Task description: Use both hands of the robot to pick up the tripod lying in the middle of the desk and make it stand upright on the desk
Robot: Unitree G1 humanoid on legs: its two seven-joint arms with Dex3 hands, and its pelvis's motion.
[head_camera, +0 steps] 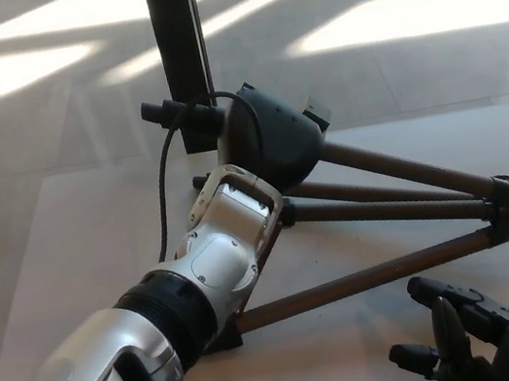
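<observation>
Brown-legged tripod [376,208] on bench [74,232], foot end raised, legs slanting; not upright yet. Left robot hand [234,216] at tripod foot end, grip hidden, cannot tell. Right robot hand [474,344] below tripod legs, released, empty. Standing remains.

Tripod [374,199] on the desk [74,232], foot end at centre, legs fanning left; left arm [217,256] reaches from the near left up to the foot end, a cable [166,181] looping on its left; post [180,56] behind; right hand [474,344] low right, before the nearest leg
</observation>
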